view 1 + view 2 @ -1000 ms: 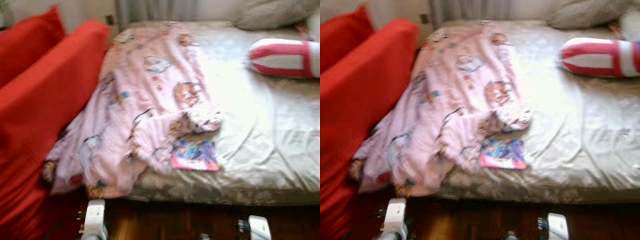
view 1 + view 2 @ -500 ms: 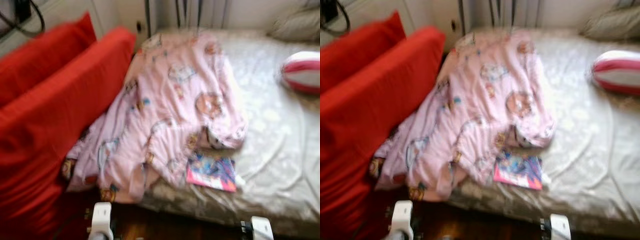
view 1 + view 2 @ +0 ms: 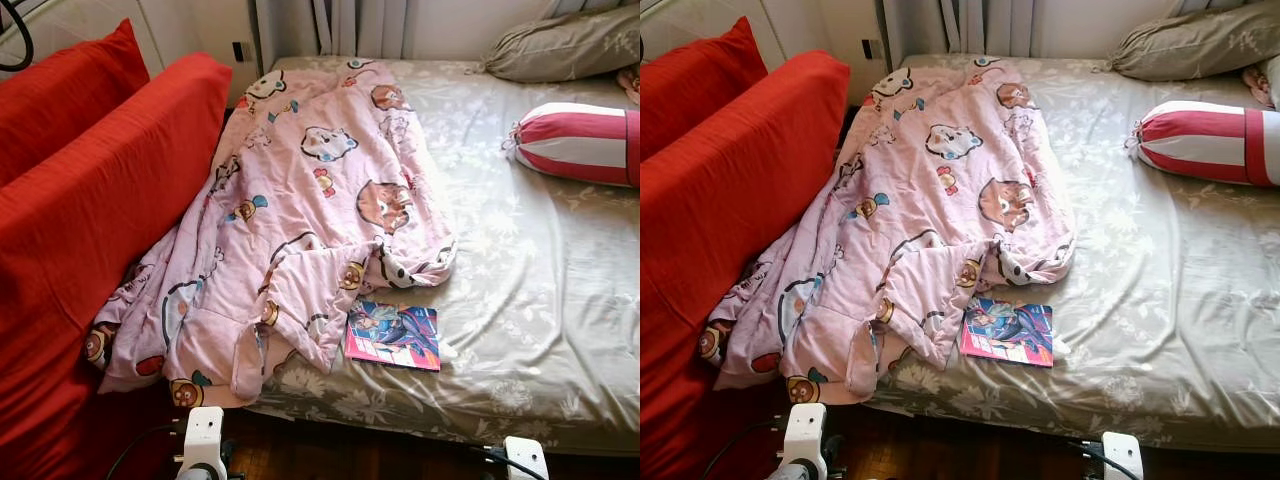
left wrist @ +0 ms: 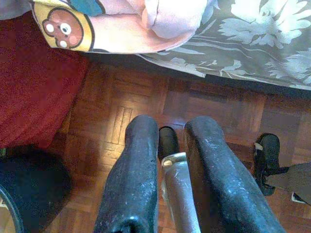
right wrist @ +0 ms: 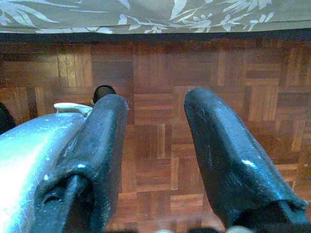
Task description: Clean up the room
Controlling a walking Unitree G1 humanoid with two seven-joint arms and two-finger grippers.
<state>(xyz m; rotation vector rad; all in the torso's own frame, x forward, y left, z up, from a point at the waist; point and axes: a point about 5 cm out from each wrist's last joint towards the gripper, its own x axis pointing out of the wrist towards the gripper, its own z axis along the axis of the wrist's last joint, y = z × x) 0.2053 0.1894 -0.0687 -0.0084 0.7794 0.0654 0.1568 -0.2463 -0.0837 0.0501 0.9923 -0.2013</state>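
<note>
The colourful book point(image 3: 392, 335) lies flat near the foot edge of the bed point(image 3: 540, 330), touching the hem of the rumpled pink blanket point(image 3: 300, 210) toward the bed's left edge. Both arms hang low over the parquet floor point(image 5: 155, 87). The left gripper point(image 4: 167, 145) and right gripper point(image 5: 155, 126) have parted fingers and hold nothing; the book lies ahead between them, roughly as near to either.

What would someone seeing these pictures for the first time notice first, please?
The pink cartoon blanket lies crumpled along the bed's left side, one end hanging off the foot towards the floor. A bright book lies on the sheet just beside the blanket's folded edge, near the foot. Red cushions stand against the bed's left side, and a red-and-white bolster lies at the far right.
</note>
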